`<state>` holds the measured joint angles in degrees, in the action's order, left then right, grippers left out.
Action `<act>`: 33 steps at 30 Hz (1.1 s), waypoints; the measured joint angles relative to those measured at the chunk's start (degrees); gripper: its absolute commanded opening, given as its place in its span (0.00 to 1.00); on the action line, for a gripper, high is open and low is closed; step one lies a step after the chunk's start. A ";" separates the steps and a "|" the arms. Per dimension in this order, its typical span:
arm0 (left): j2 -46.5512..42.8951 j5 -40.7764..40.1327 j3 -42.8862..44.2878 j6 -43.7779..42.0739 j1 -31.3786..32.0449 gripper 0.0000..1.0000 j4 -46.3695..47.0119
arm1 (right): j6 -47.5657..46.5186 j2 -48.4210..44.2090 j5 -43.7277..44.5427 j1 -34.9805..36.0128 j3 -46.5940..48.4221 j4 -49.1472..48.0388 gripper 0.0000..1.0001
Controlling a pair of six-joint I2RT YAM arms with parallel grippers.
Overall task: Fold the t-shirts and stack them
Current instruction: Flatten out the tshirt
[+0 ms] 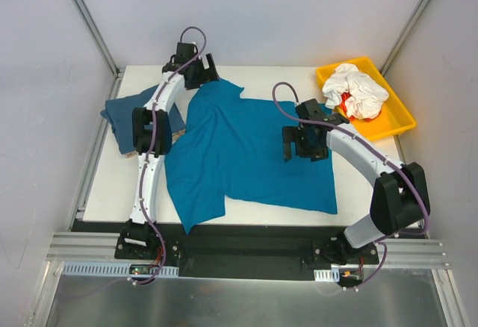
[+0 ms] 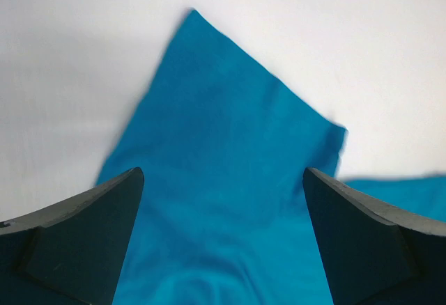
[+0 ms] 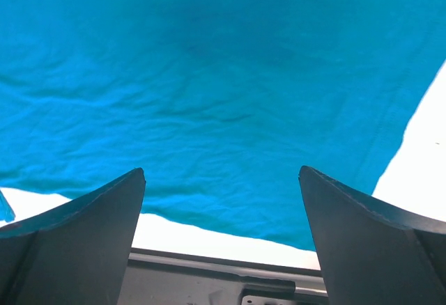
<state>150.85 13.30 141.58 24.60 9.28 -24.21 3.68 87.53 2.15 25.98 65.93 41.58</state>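
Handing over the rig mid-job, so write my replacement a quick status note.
Left pincer: open, above the far corner of the teal t-shirt.
Right pincer: open, above its right half.
The teal t-shirt lies spread flat, unfolded.
Slate-blue t-shirt looks folded, at the left of the table.
Crumpled whitish cloth is in the yellow tray.
To do: fold teal, fold the tray cloth, stack.

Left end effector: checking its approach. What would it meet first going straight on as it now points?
Probably the teal-blue t-shirt, its sleeve centred between the left end effector's open fingers; distance unclear.
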 measured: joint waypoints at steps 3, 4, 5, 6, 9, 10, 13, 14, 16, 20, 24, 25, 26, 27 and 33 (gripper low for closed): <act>-7.58 1.36 -8.09 -1.33 0.39 0.99 0.31 | 0.42 0.68 0.17 -1.77 0.22 0.04 0.96; -10.40 1.66 -10.75 -1.64 0.57 0.99 0.20 | 0.42 1.42 0.09 -2.29 0.48 -0.09 0.96; -14.62 1.77 -14.97 -2.01 0.94 0.99 0.39 | 0.42 2.45 0.00 -2.75 0.92 -0.20 0.96; -17.62 1.88 -17.42 -2.34 1.29 0.99 0.35 | 0.42 3.80 0.00 -3.10 1.53 -0.26 0.96; -26.93 2.62 -23.78 -3.23 2.82 0.99 1.07 | 0.39 8.74 -0.04 -3.43 4.31 -0.66 0.96; -29.59 2.99 -25.38 -3.26 3.23 0.99 1.29 | 0.37 10.23 -0.04 -3.61 5.07 -0.87 0.96; -35.65 4.24 -29.99 -3.21 4.44 0.99 2.21 | 0.35 13.40 -0.31 -4.24 6.19 -1.07 0.96; -37.59 4.66 -32.11 -3.26 4.94 0.99 2.64 | 0.31 14.38 -0.74 -4.92 6.47 -0.98 0.96; -40.02 4.79 -35.04 -3.48 5.38 0.99 2.47 | 0.22 15.98 -1.73 -6.45 6.99 -1.01 0.96; -41.77 5.14 -39.34 -4.46 5.77 1.00 2.43 | -0.20 19.45 -3.10 -9.77 8.90 -0.63 0.96; -42.77 5.27 -43.45 -4.63 5.75 0.99 1.95 | -1.03 22.49 -3.54 -12.20 11.30 0.22 0.96; -43.23 5.25 -44.46 -4.63 5.75 0.99 1.81 | -1.20 22.99 -3.56 -12.70 11.85 0.59 0.96; -43.76 5.25 -45.38 -4.63 5.75 0.99 1.62 | -1.36 23.34 -3.67 -13.07 12.22 0.79 0.96; -44.48 5.14 -46.38 -4.63 5.75 0.99 1.40 | -1.46 23.80 -3.87 -13.49 12.66 1.07 0.96; -49.11 3.96 -51.19 -4.59 5.75 0.99 1.27 | -1.81 25.44 -5.01 -16.26 13.79 1.99 0.96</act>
<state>101.73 17.26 90.39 20.01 15.03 -22.94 1.87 112.97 -2.85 9.72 79.72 43.57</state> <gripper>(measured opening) 0.993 0.967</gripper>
